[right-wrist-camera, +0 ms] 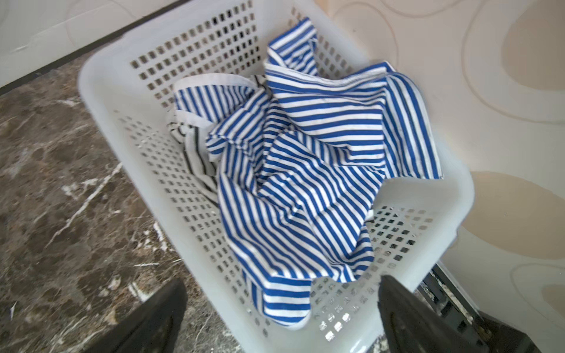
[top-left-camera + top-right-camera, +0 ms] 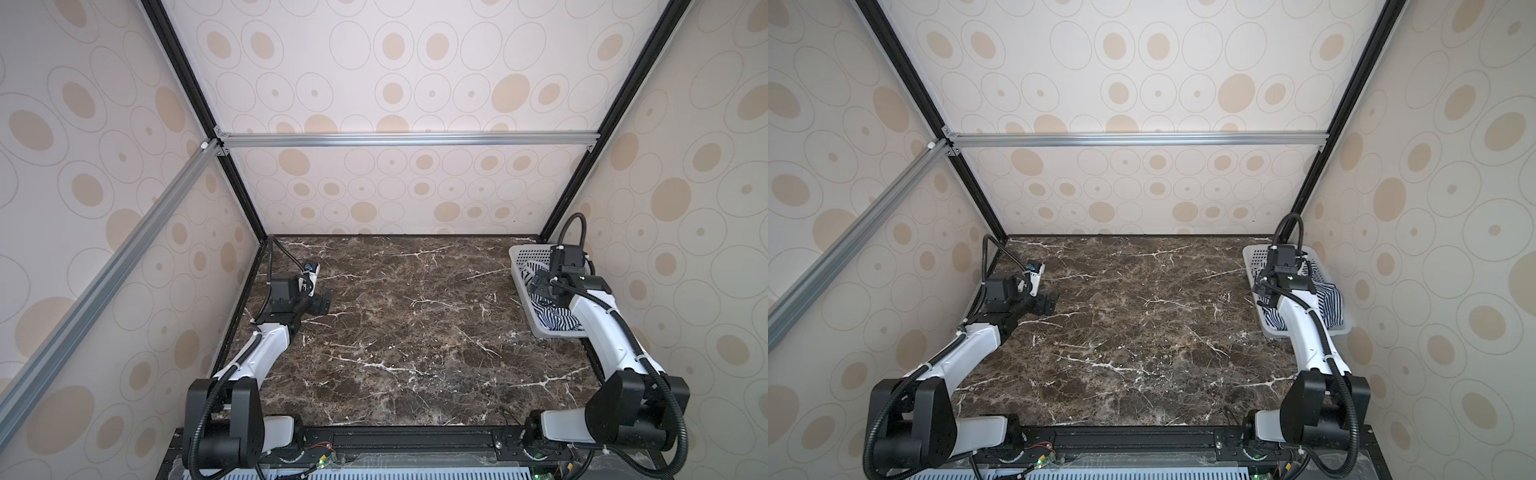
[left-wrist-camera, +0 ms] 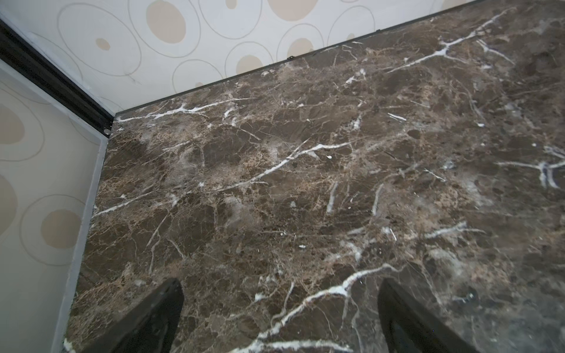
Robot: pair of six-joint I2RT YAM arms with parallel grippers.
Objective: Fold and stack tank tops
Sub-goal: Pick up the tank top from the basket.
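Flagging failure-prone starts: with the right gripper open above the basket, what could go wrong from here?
1. The blue-striped top lies crumpled over the black-striped top, so the open right gripper might lift both together.
2. Blue cloth seems to reach over the rim of the basket, so a pull could snag it and drag or tip the basket.

Top views overhead, sharing table [image 2: 415, 332]; wrist views close, downward.

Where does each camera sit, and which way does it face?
Top views: high behind the arms, looking down on the table; both arms show.
Left wrist: facing the table's far-left corner; open left gripper shows.
Right wrist: over the basket of tank tops; open right gripper shows.
Shared: basket, in top views and right wrist.
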